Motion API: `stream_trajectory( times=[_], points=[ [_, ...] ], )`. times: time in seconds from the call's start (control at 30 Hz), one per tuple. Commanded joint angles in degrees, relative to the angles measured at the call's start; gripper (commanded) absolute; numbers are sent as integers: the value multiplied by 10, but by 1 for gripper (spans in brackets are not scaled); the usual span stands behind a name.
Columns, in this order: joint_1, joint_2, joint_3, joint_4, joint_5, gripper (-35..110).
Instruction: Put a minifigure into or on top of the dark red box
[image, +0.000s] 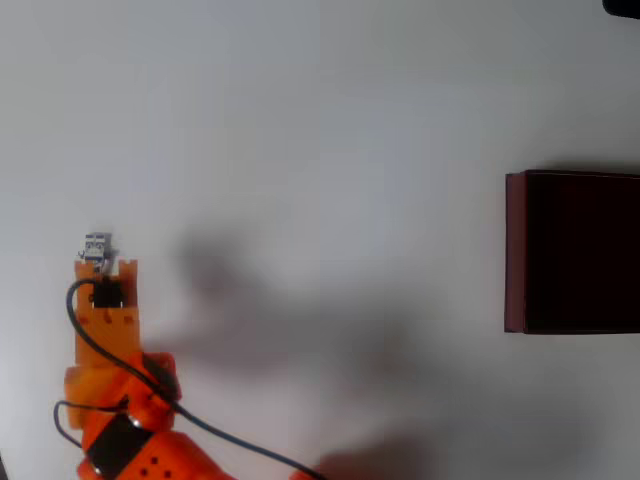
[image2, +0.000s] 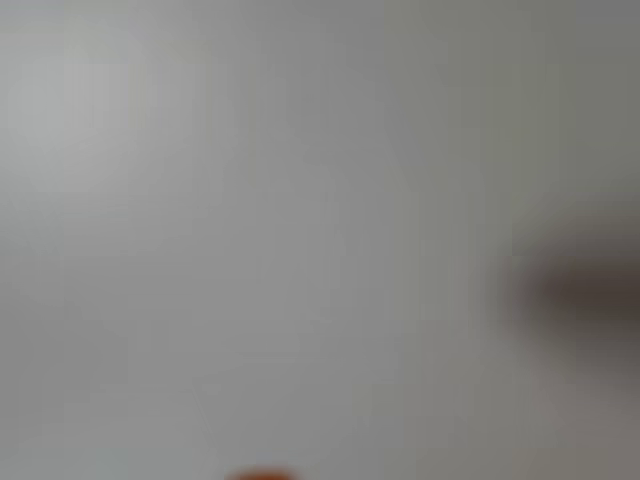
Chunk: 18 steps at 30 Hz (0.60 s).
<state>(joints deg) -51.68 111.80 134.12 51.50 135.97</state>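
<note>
While the tiny white-grey minifigure (image: 96, 246) sits at the orange gripper (image: 100, 262) tip, whether it's gripped can't be told; dark red box (image: 516, 250) far right

White table (image: 320, 110) in the overhead view, bearing a tiny minifigure (image: 96, 245) at left and, well apart, a dark red box (image: 572, 252) at the right edge.
</note>
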Motion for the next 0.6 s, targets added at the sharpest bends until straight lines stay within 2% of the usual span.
stream_trajectory(
  times=[0.0, 0.57],
  points=[
    [1, -25, -39, -9, 15, 24],
    [-4, -219, -210, -18, 36, 23]
  ],
)
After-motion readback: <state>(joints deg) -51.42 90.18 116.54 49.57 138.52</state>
